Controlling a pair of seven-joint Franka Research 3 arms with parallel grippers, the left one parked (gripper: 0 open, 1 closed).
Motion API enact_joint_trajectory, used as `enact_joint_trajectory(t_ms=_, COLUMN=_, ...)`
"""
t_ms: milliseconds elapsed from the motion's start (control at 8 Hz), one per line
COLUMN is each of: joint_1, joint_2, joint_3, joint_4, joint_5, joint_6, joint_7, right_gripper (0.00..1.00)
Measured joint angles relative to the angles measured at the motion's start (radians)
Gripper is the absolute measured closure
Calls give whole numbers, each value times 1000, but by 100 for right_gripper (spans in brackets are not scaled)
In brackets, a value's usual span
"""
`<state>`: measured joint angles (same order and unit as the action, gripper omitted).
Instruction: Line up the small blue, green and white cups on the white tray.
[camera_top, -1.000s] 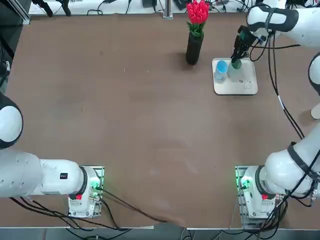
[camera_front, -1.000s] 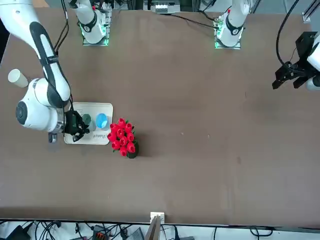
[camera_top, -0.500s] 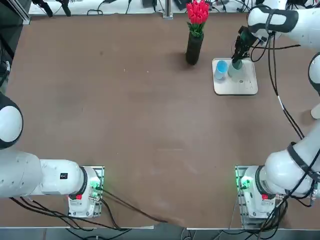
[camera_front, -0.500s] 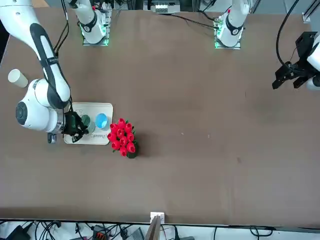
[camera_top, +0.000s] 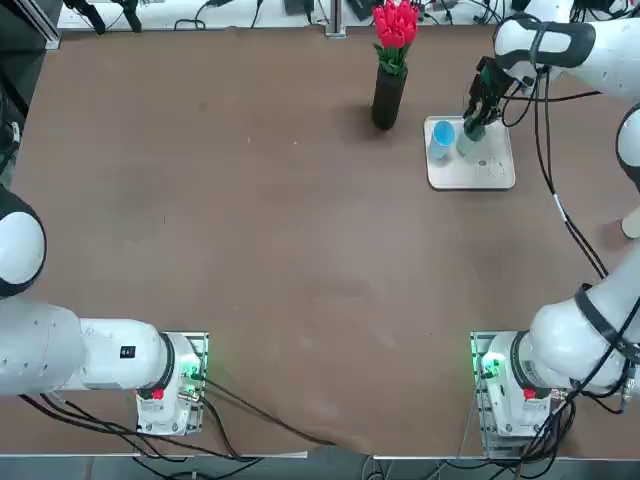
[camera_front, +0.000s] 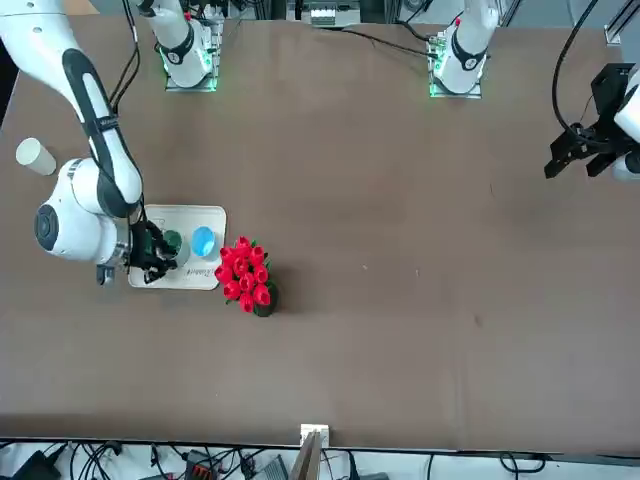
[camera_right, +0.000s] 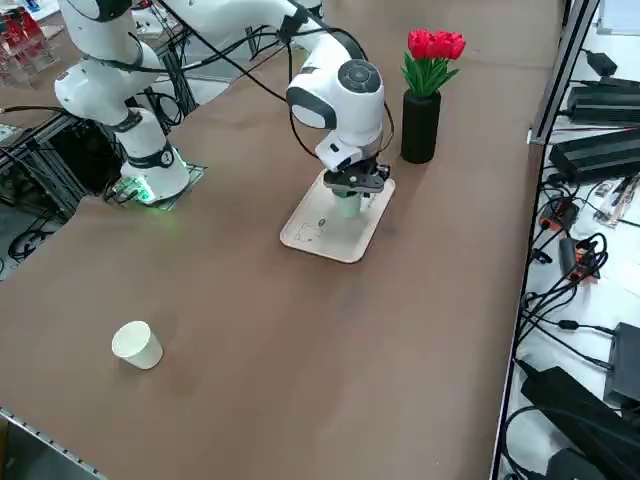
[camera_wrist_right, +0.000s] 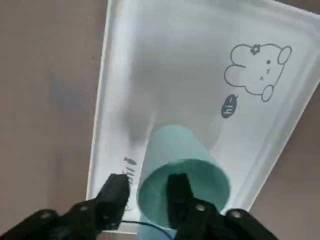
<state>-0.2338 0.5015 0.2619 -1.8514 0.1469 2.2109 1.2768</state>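
White and rectangular with rounded corners and a low rim, the white tray (camera_top: 488, 172) lies on the far right part of the brown table (camera_top: 280, 250), beside a black vase of red flowers (camera_top: 390, 70). It bears a grey rabbit drawing. On it stand the blue cup (camera_top: 441, 136) and the green cup (camera_top: 470, 140), side by side. The right end effector (camera_wrist_right: 147, 192) hangs over the green cup with 1 finger inside its rim and 1 outside, partly spread; whether they pinch the wall I cannot tell. The white cup (camera_right: 137, 345) stands on end, well apart. Cables run along the table's edges.
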Motion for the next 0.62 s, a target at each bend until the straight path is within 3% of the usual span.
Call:
enact_joint_trajectory(t_ms=250, joint_1=-1, joint_2=-47, joint_3=-2, joint_4=25, joint_5=-17, joint_6=-26, joint_7=8, right_gripper=13)
enact_joint_trajectory(t_ms=375, joint_1=-5, joint_2=-95, joint_3=-9, joint_4=39, joint_5=-30, joint_6=-76, joint_7=16, right_gripper=0)
enact_joint_trajectory(t_ms=625, joint_1=-40, joint_2=-188, joint_3=-61, joint_4=66, joint_5=-98, joint_6=-268, joint_7=13, right_gripper=0)
